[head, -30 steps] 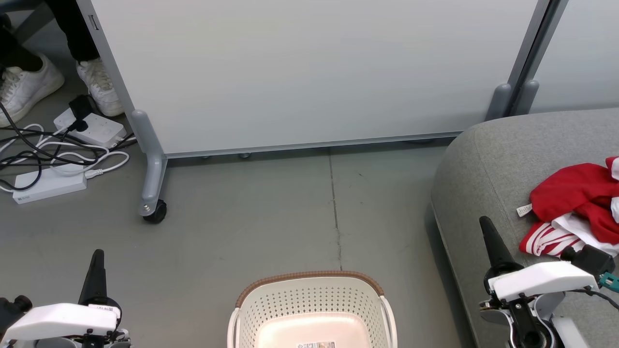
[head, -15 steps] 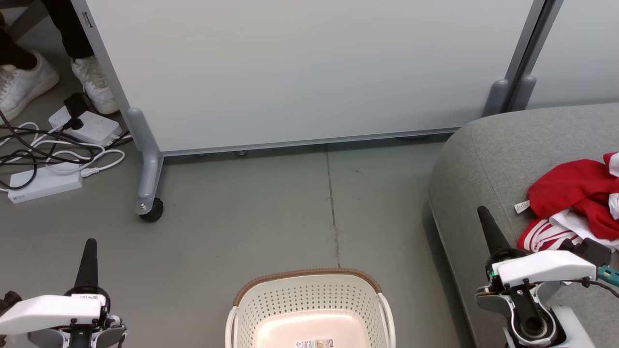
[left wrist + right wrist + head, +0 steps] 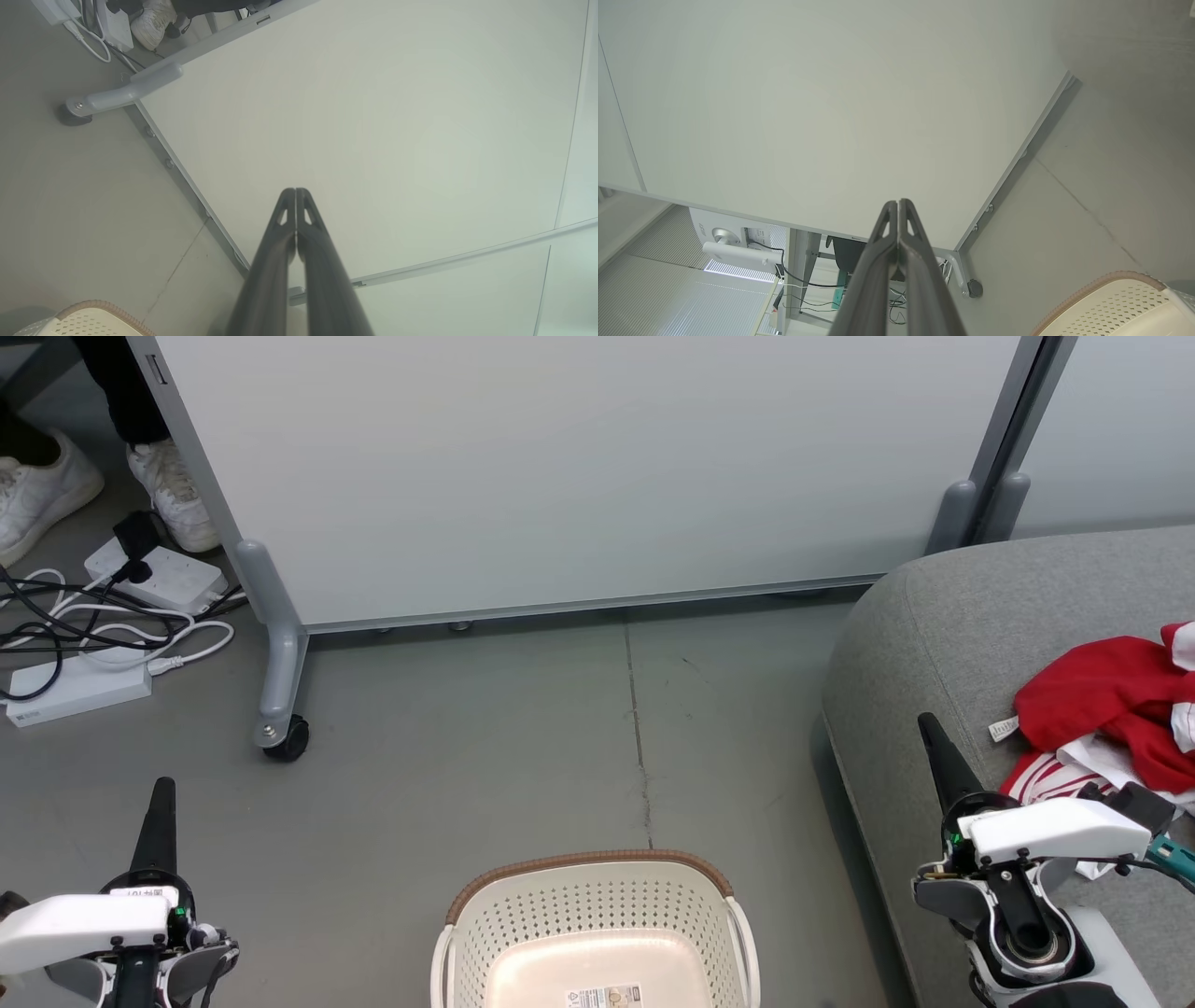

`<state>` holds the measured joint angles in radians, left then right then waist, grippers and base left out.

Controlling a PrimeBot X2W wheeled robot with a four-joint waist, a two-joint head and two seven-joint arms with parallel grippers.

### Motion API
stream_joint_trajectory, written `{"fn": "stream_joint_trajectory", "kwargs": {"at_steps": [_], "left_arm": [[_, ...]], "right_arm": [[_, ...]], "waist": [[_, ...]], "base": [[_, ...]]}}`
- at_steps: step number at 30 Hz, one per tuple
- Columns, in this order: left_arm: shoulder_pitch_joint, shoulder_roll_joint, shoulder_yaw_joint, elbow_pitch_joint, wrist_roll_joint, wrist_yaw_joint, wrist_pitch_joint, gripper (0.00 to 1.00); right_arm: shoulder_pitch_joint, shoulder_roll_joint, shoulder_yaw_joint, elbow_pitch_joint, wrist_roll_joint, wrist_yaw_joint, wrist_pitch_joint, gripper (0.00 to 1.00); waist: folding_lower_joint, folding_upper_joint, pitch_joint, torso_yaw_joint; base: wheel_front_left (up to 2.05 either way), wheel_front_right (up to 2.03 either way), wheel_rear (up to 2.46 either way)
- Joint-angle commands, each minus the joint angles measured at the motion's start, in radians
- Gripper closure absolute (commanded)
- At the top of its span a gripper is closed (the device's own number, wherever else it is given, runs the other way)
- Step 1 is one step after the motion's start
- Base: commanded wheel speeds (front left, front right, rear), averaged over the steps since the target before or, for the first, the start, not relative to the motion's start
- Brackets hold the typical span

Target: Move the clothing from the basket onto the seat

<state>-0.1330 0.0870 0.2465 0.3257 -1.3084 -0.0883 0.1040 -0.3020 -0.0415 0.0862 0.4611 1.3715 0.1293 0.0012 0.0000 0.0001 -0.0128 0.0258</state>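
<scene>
The clothes point(image 3: 1111, 705) lie heaped on the grey seat point(image 3: 934, 607), just right of the right gripper point(image 3: 929, 733), whose fingers are pressed together on nothing. The basket point(image 3: 588, 861) stands on the floor point(image 3: 467, 756) between both grippers. The left gripper point(image 3: 161, 798) is likewise closed tight, pointing toward the white partition point(image 3: 560, 476).

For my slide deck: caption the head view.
Basket on floor, clothing piled on grey seat; left gripper, right gripper shut.

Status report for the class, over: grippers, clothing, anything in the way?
Left gripper shut, holding nothing. Right gripper shut, holding nothing. Clothing lies on the seat; basket shows none inside. Nothing seen in the way.
</scene>
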Motion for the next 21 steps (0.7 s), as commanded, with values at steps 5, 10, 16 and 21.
{"fn": "stream_joint_trajectory", "kwargs": {"at_steps": [5,10,16,21], "left_arm": [[-0.037,0.0,0.024,0.002,-0.049,-0.013,0.017,1.0],[-0.047,-0.006,0.037,0.006,-0.083,-0.019,0.028,1.0],[-0.055,-0.011,0.05,0.011,-0.115,-0.025,0.041,1.0],[-0.068,-0.016,0.063,0.015,-0.148,-0.029,0.052,1.0]], "right_arm": [[-0.034,-0.01,0.005,0.011,0.058,0.002,0.009,1.0],[-0.05,-0.01,0.007,0.022,0.099,0.002,0.013,1.0],[-0.062,-0.011,0.01,0.033,0.138,0.002,0.017,1.0],[-0.073,-0.011,0.014,0.045,0.177,0.002,0.02,1.0]], "waist": [[0.0,-0.0001,0.004,-0.003],[0.0,-0.0001,0.007,-0.006],[0.0,-0.0001,0.01,-0.009],[0.0,-0.0001,0.013,-0.012]], "base": [[0.0,0.0,0.0],[0.0,0.0,0.0],[0.0,0.0,0.0],[0.0,0.0,0.0]]}}
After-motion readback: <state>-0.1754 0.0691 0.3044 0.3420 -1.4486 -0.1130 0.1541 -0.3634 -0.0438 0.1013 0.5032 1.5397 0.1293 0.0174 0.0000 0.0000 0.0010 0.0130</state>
